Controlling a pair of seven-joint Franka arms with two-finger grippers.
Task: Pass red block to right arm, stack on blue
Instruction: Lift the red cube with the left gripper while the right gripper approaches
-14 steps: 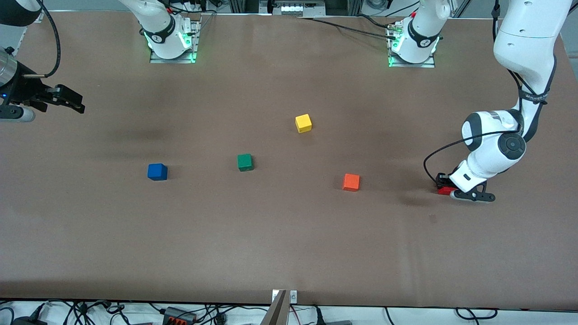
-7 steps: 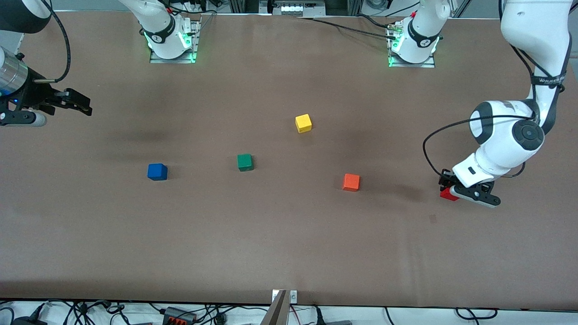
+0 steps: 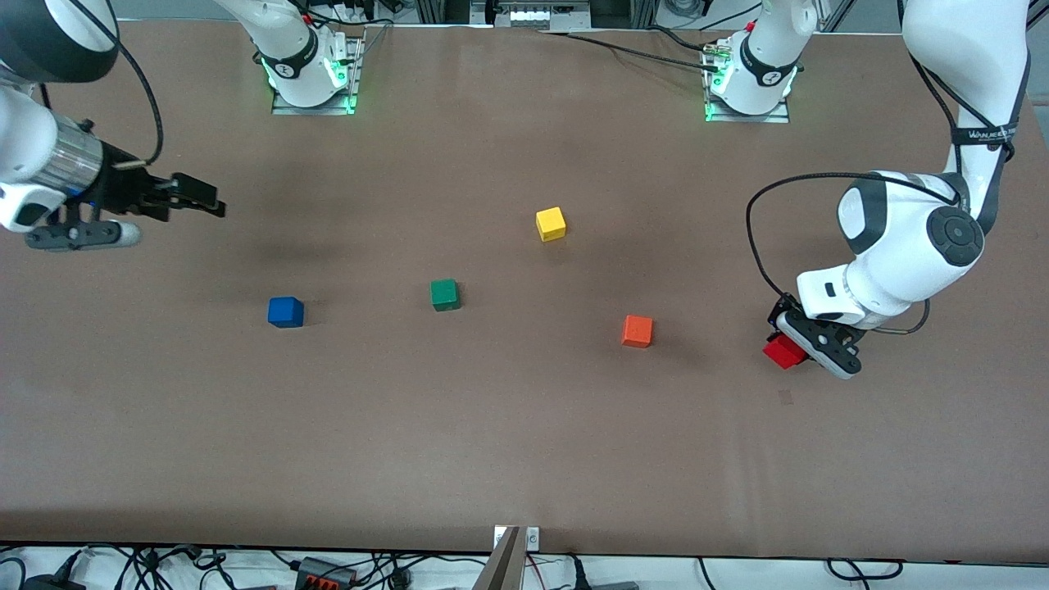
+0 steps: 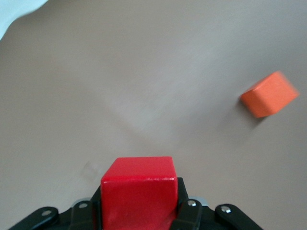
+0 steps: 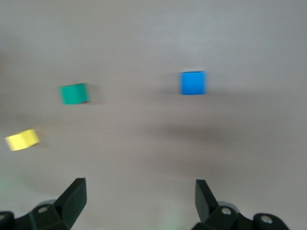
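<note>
Red block (image 3: 783, 351) pinched between jaws of left gripper (image 3: 799, 348), held over bare bench (image 3: 524, 442) at left arm's end; block fills lower middle of left wrist view (image 4: 138, 191). Orange cube (image 3: 637, 331) on bench nearby, apart from block. Right gripper (image 3: 201, 197) over bench at right arm's end, jaws spread wide, holding nothing. Blue cube (image 3: 285, 312), green cube (image 3: 444, 294), yellow cube (image 3: 551, 224) sit on bench, well apart.
</note>
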